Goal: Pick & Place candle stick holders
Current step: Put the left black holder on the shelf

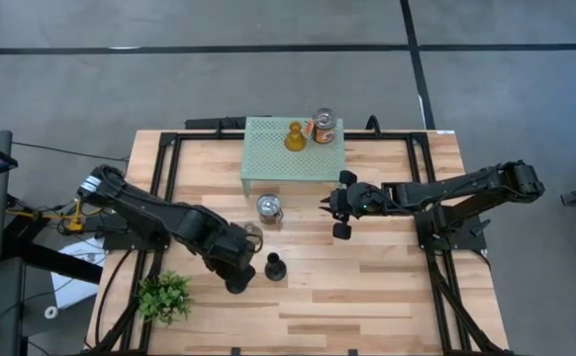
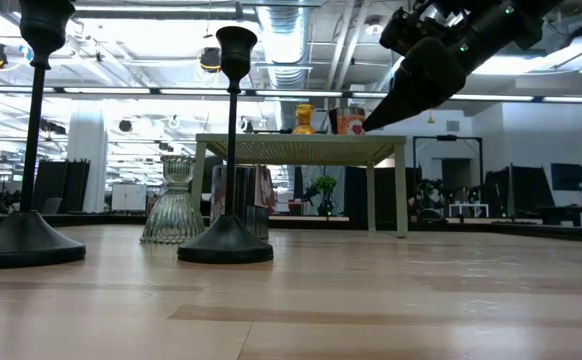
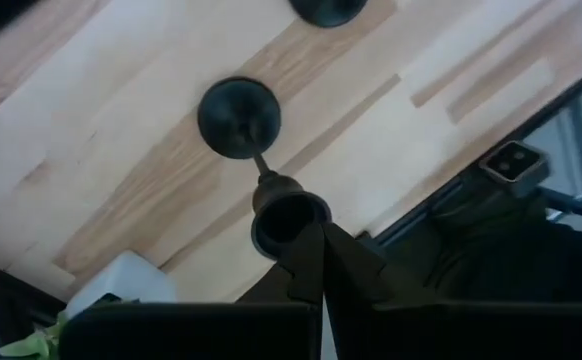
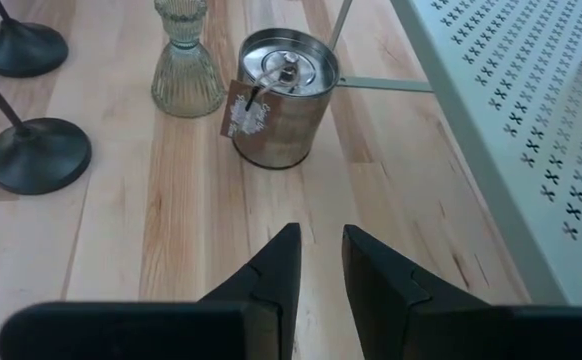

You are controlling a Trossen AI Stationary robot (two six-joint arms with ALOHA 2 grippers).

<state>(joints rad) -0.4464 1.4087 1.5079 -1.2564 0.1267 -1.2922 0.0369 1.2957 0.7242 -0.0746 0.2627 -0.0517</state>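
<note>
Hovering empty with fingers spread a little, the right gripper (image 4: 318, 262) looks lined up for the silvery jar holder (image 4: 279, 97) at its 12 o'clock, so next it needs to reach in and straddle it, while the left gripper (image 3: 323, 262) waits pressed together above a black holder (image 3: 239, 117).

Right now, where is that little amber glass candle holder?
In the high view the amber glass candle holder stands on top of the mint-green rack at the table's far edge, just left of an orange-labelled jar-like holder.
</note>
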